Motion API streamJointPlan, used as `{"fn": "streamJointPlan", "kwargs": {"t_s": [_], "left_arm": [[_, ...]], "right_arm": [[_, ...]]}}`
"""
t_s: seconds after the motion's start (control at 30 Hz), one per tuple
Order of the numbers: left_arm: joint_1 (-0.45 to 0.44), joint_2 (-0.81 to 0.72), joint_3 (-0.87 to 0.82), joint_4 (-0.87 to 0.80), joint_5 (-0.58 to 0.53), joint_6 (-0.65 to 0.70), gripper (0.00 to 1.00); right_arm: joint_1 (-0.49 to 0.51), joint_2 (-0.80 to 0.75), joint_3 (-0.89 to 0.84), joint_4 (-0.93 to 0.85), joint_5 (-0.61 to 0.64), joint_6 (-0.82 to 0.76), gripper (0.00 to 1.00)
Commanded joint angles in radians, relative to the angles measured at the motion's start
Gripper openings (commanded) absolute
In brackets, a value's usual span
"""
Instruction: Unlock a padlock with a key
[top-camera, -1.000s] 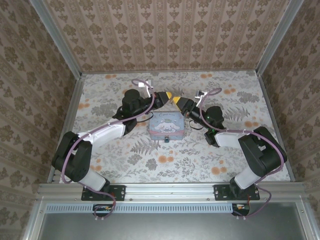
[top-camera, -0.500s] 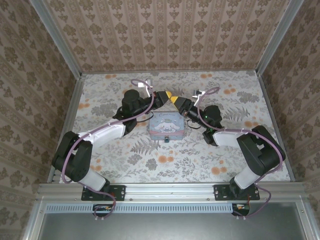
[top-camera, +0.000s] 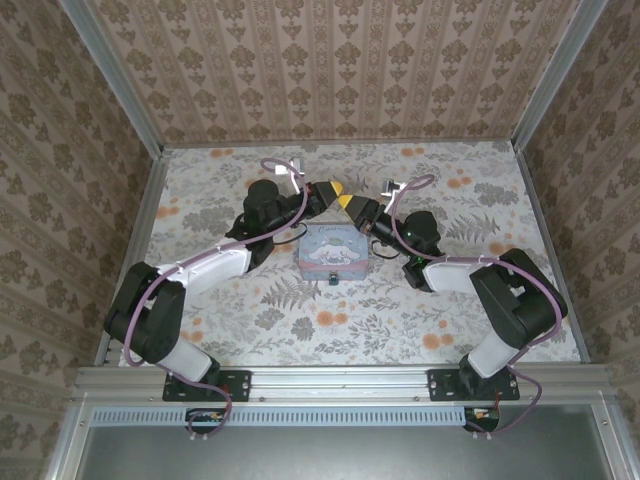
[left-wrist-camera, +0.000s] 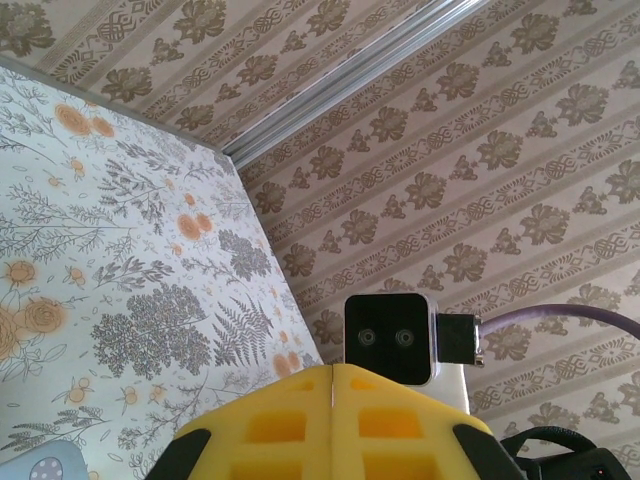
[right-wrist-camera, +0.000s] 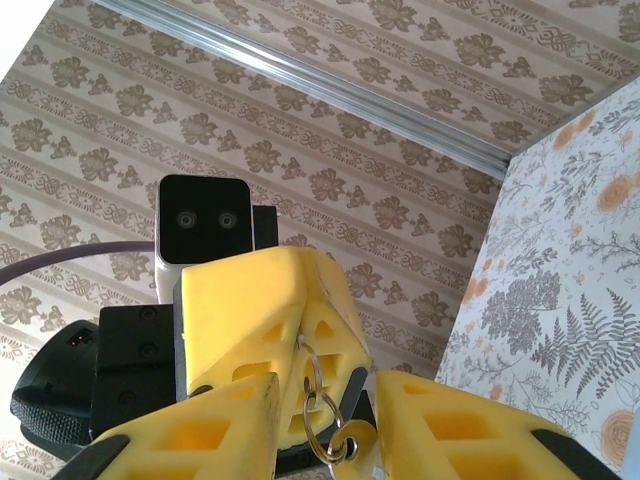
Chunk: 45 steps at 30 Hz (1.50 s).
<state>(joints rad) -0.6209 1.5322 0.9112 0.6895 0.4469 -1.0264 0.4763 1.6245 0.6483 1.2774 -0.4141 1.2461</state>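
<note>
Above the flowered tabletop (top-camera: 450, 300), the right gripper (top-camera: 347, 203) has slid closer to the left gripper (top-camera: 335, 188); the left pinches the key (right-wrist-camera: 351, 438) by its ring, the right is spread around it, so a handover looks likely; the padlock (top-camera: 328, 281) sits mid-tabletop at the tin's (top-camera: 335, 250) near edge.

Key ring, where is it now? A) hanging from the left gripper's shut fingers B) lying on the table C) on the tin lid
A: the key ring dangles from the seam of the shut left gripper, between the fingers of the open right gripper.
</note>
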Motion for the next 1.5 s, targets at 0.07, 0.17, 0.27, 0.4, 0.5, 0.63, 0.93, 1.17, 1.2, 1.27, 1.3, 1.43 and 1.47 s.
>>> {"fn": "streamJointPlan", "kwargs": {"t_s": [0.07, 0.17, 0.27, 0.4, 0.5, 0.63, 0.93, 1.17, 1.2, 1.27, 1.3, 1.43, 1.47], "left_arm": [[0.003, 0.004, -0.018, 0.048, -0.011, -0.018, 0.00], [0.003, 0.000, -0.023, 0.053, -0.013, -0.022, 0.00], [0.003, -0.005, -0.028, 0.052, -0.014, -0.022, 0.00], [0.003, -0.007, -0.030, 0.052, -0.017, -0.021, 0.00], [0.003, -0.007, -0.029, 0.052, -0.017, -0.021, 0.00], [0.003, -0.006, -0.028, 0.051, -0.023, -0.021, 0.00], [0.003, -0.005, -0.026, 0.049, -0.033, -0.021, 0.00], [0.003, -0.004, -0.026, 0.049, -0.036, -0.022, 0.00], [0.003, -0.003, -0.027, 0.048, -0.037, -0.022, 0.00], [0.003, -0.002, -0.027, 0.049, -0.038, -0.023, 0.00], [0.003, -0.003, -0.027, 0.050, -0.038, -0.023, 0.00], [0.003, -0.003, -0.027, 0.050, -0.037, -0.026, 0.00], [0.003, -0.002, -0.028, 0.050, -0.038, -0.024, 0.00]], "right_arm": [[0.006, 0.008, 0.033, 0.049, 0.034, 0.004, 0.33], [0.004, 0.010, 0.040, 0.049, 0.037, 0.007, 0.33], [0.004, 0.011, 0.046, 0.048, 0.036, 0.010, 0.33], [0.003, 0.016, 0.047, 0.049, 0.034, 0.016, 0.32], [0.004, 0.019, 0.041, 0.050, 0.034, 0.016, 0.31], [0.006, 0.017, 0.034, 0.050, 0.032, 0.017, 0.29], [0.010, 0.017, 0.024, 0.054, 0.035, 0.019, 0.24], [0.015, 0.018, 0.022, 0.055, 0.032, 0.021, 0.26], [0.016, 0.021, 0.022, 0.055, 0.032, 0.021, 0.26], [0.017, 0.021, 0.021, 0.054, 0.034, 0.020, 0.26], [0.016, 0.021, 0.020, 0.055, 0.034, 0.019, 0.25], [0.016, 0.023, 0.019, 0.054, 0.037, 0.019, 0.16], [0.016, 0.024, 0.018, 0.051, 0.040, 0.020, 0.11]]}}
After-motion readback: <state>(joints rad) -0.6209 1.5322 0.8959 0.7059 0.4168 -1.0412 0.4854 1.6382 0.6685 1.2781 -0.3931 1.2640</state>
